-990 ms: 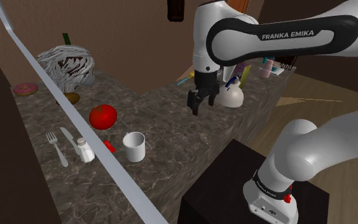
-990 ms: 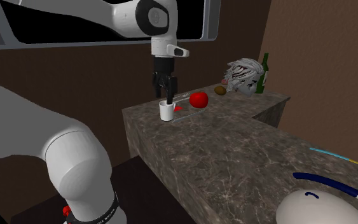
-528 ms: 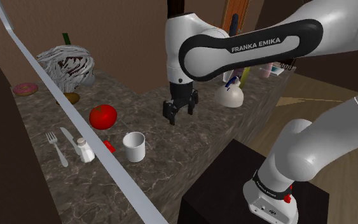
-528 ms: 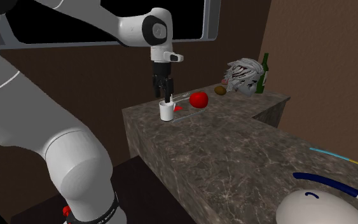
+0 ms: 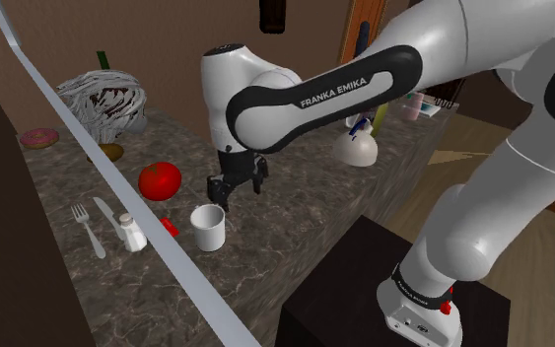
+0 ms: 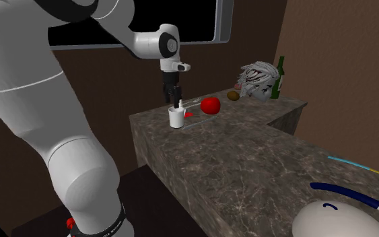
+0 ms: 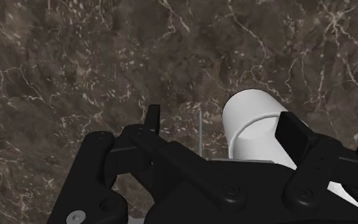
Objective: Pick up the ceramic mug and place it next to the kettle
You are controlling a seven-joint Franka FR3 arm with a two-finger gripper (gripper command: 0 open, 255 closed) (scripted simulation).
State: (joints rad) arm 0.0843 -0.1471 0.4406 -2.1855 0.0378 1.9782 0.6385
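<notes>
A plain white mug [image 5: 207, 228] stands upright on the dark marble counter [image 5: 295, 197], near its front edge. My black gripper [image 5: 234, 189] hangs open just above and behind it, touching nothing. In the second exterior view the gripper [image 6: 173, 99] hovers right over the mug [image 6: 176, 118]. Seen from the wrist, the mug [image 7: 254, 127] sits below the gripper [image 7: 222, 125], off toward one finger [image 7: 292, 132] rather than centred between the two. The white kettle [image 5: 357, 148] with a blue handle stands farther along the counter, and it appears close up as the kettle [image 6: 336, 215].
A red tomato [image 5: 160, 179], a small red piece [image 5: 170, 226], a salt shaker [image 5: 132, 233], a knife [image 5: 105, 212] and a fork [image 5: 88, 227] crowd the mug's far side. A grey mop-like bundle [image 5: 103, 99], a doughnut [image 5: 38, 137] and a green bottle [image 6: 280, 74] stand further off.
The arm swung toward the shoulder view's left and came lower, bringing the gripper from near the kettle to just above the mug. The fingers stayed open. The mug has not moved.
</notes>
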